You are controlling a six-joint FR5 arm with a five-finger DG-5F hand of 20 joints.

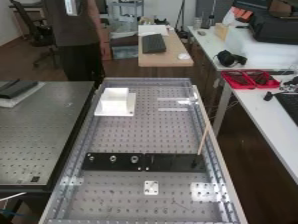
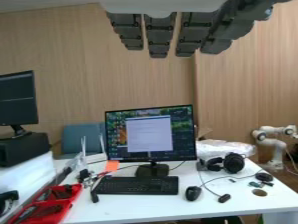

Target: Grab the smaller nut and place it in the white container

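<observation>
The robot hand (image 2: 159, 36) hangs spread. Squarely pinch the likely smaller nut (image 1: 91, 158), nine o'clock; release low into the white container (image 1: 115, 103), eleven o'clock.

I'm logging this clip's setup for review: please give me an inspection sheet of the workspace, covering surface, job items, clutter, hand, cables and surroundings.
Surface: metal bench with rows of holes; a dark strip lies across it.
Nuts: round pieces in a row on the strip's left half; the leftmost looks smallest.
White container: on the bench's far left part, beyond the strip.
Clutter: keyboard, mouse and headphones on a white desk.
Hand: fingers straight, holding nothing.
Cables: thin ones on the desk.
Surroundings: monitor, wood-look wall.
</observation>
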